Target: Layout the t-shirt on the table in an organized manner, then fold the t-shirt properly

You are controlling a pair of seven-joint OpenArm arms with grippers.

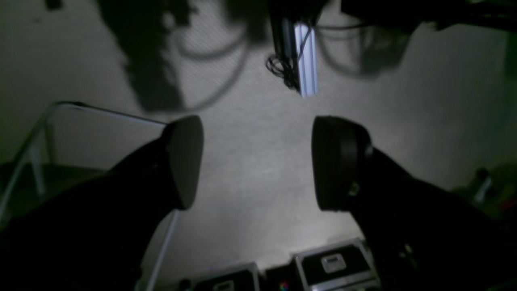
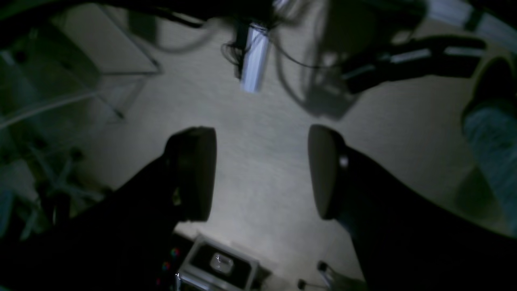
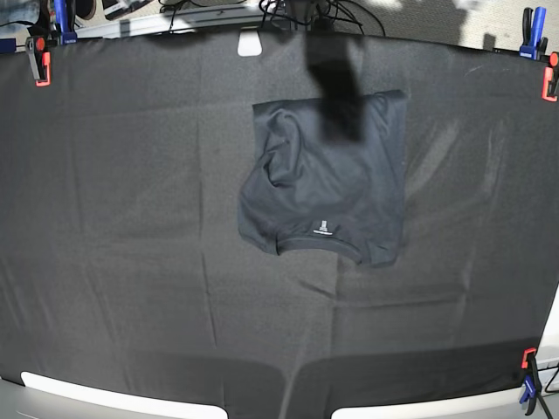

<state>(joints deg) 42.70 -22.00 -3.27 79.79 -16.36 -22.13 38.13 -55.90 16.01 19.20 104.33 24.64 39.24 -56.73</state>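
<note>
Left wrist view: left gripper point(image 1: 257, 161) fingers spread, empty, over bare floor. Right wrist view: right gripper point(image 2: 262, 171) likewise apart, empty. Base view: t-shirt point(image 3: 327, 179) lies rumpled on the tabletop point(image 3: 113, 218), collar near; folding appears not yet begun, arms retracted.

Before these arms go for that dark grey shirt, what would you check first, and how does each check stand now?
1. Left gripper open, empty: ok.
2. Right gripper open, empty: ok.
3. Dark slate-grey thin short-sleeved t-shirt within the black-clothed table: ok.
4. Shirt flat and spread: not ok, bunched folds on one side.
5. Collar with small white label visible: ok.
6. Arms clear of the shirt: cannot tell; a blurred dark shape overlaps its far edge.
</note>
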